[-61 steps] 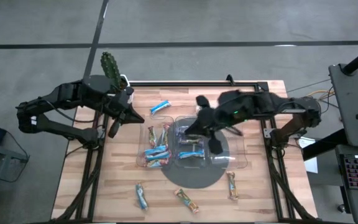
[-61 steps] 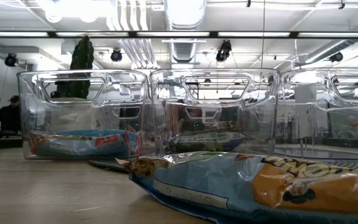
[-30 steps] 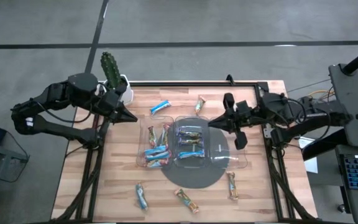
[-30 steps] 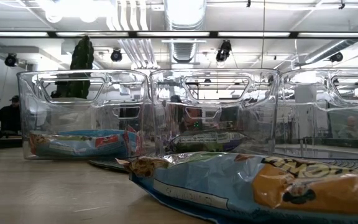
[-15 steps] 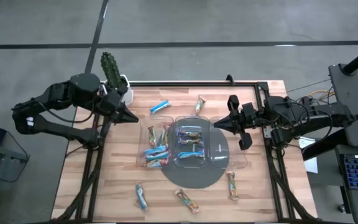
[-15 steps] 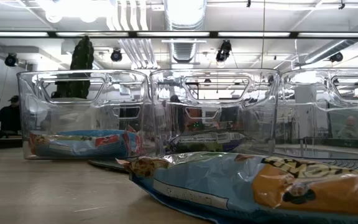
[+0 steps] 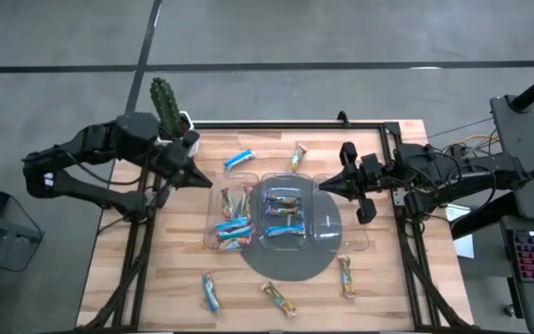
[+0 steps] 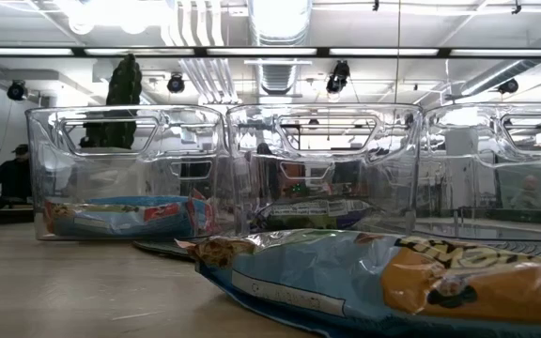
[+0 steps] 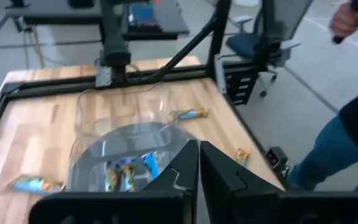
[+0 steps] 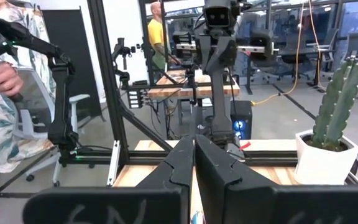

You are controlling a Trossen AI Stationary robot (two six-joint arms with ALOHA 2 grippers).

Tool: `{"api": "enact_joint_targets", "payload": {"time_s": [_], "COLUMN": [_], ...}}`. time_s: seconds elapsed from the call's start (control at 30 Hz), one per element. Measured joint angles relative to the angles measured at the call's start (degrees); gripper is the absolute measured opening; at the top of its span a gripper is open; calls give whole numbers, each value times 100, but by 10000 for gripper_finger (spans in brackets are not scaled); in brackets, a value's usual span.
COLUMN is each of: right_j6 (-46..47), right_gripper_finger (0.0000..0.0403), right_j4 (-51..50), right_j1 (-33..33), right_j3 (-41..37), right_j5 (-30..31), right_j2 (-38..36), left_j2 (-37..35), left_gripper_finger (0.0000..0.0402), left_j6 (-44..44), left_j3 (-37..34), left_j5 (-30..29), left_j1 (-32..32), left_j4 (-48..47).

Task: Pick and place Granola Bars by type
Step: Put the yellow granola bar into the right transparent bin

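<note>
Granola bars (image 7: pixel 235 225) sit mostly in a clear tray (image 7: pixel 355 243) at table centre: multicoloured and blue ones in its left compartment, two purple/gold ones and a blue one (image 7: pixel 284 213) in the middle, right compartment looks bare. Loose bars on the wood table (image 7: pixel 119 278): a blue one (image 7: pixel 239 160) and a gold one (image 7: pixel 298 156) on the far side of the tray, three more on the near side (image 7: pixel 211 292) (image 7: pixel 279 299) (image 7: pixel 346 276).

High view: left arm folded back at the table's left edge, elbow out past the frame, left gripper (image 7: pixel 207 182) pointing toward the tray, fingers together, holding nothing, near but clear of the tray's left corner. Right arm stretched in from the right edge, right gripper (image 7: pixel 324 186) just beside the tray's far-right rim, fingers together, empty. Cactus (image 7: pixel 165 100) in a white pot at the far-left corner.

Low view: no arm seen. Tray walls (image 8: pixel 224 169) across the frame, bars lying inside, a blue/gold bar (image 8: pixel 374 277) close to the lens.

Left wrist view: fingers (image 9: pixel 182 171) pressed together, nothing between; tray (image 9: pixel 117 124) w/ bars ahead; a person's leg at the edge.

Right wrist view: fingers (image 10: pixel 182 158) closed, empty; left arm and cactus (image 10: pixel 334 106) opposite; a person in yellow in the room behind.
</note>
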Motion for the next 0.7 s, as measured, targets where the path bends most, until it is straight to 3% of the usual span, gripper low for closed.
{"api": "enact_joint_targets", "payload": {"time_s": [0.13,0.43,0.7], "right_j6": [-7,18,237], "right_gripper_finger": [8,8,8], "right_j4": [0,0,0], "right_j1": [0,0,0], "right_j3": [0,0,0], "right_j5": [0,0,-1], "right_j2": [15,24,24], "left_j2": [1,129,424], "left_gripper_finger": [0,4,56], "left_j6": [-172,-1422,-1505], "left_j3": [124,264,264], "left_j5": [219,371,467], "left_j1": [-141,-242,-317], "left_j4": [238,228,240]}}
